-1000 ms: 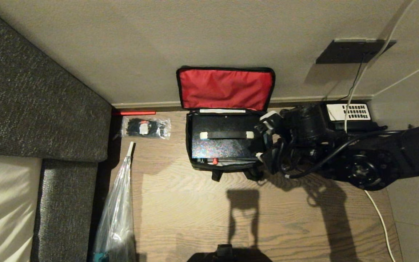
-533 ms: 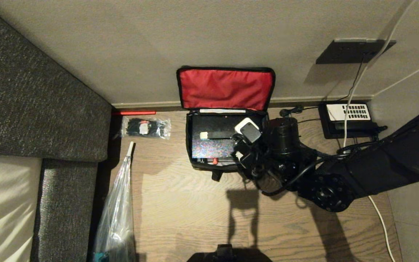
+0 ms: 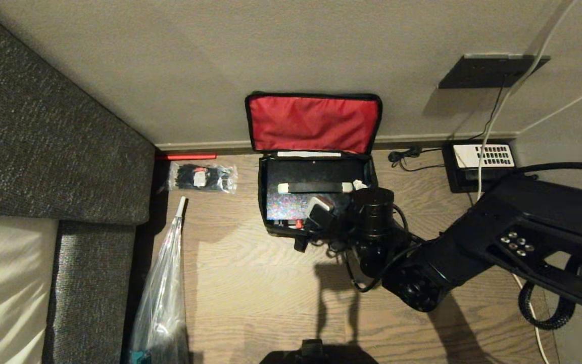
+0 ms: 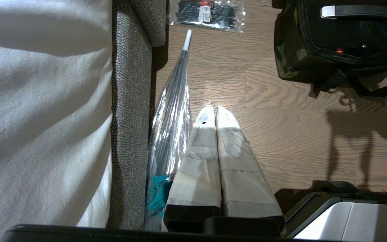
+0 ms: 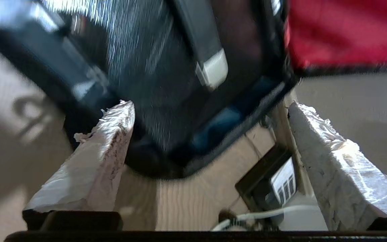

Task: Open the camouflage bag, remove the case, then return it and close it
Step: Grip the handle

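Right gripper (image 5: pixel 210 107) swung off bag's right side toward front edge, spread wide; no legible writing, view blurred.

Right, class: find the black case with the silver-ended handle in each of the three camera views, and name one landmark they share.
Head view: the case lies inside the open camouflage bag, at picture centre below the red lid lining.
Left wrist view: the case shows at the top right corner, in the bag.
Right wrist view: the case fills the upper middle, blurred, beyond the right hand.
Shared landmark: the case's handle.
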Motion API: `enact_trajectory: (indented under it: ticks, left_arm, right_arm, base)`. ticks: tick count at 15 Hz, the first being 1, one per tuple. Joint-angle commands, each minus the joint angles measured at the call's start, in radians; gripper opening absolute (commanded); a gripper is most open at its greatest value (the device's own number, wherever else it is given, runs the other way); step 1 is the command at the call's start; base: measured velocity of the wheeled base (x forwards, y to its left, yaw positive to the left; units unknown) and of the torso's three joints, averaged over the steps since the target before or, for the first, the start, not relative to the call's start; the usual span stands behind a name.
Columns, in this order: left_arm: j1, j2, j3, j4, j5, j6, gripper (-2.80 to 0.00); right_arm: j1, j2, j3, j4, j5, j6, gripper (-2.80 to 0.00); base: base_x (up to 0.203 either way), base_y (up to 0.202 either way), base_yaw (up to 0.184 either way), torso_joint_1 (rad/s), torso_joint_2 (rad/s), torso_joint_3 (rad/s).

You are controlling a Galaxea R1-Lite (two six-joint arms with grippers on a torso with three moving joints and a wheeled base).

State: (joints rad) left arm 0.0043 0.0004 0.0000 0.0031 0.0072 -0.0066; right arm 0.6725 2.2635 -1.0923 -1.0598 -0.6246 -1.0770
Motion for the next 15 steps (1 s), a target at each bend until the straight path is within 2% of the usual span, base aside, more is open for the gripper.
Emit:
enact_trajectory:
  ticks: [1,4,8,11,15]
  left_arm:
    - [0.0,-0.002,0.003,0.0,0.0,0.0,-2.8]
    - [0.0,-0.003,0.003,-0.001,0.0,-0.001,-2.8]
    - [0.0,-0.003,0.003,0.0,0.0,0.0,-2.8]
    - [0.0,-0.003,0.003,-0.001,0.0,-0.001,-2.8]
    - [0.0,-0.003,0.003,0.0,0.0,-0.001,-2.8]
  right_arm:
    - [0.001,0.067,-0.055,-0.109,0.006,-0.09,0.0]
    - [-0.008,0.091,-0.091,-0.247,0.048,-0.282,0.0]
    - [-0.007,0.119,-0.134,-0.267,0.064,-0.464,0.0]
    - [-0.001,0.175,-0.191,-0.286,-0.018,-0.483,0.0]
    - [0.002,0.207,-0.202,-0.287,-0.056,-0.483,0.0]
  base:
    - [0.0,0.0,0.0,0.0,0.0,0.0]
    - [0.0,0.0,0.0,0.0,0.0,0.0]
    - [0.0,0.0,0.0,0.0,0.0,0.0]
    - [0.0,0.0,0.0,0.0,0.0,0.0]
    - [0.0,0.0,0.0,0.0,0.0,0.0]
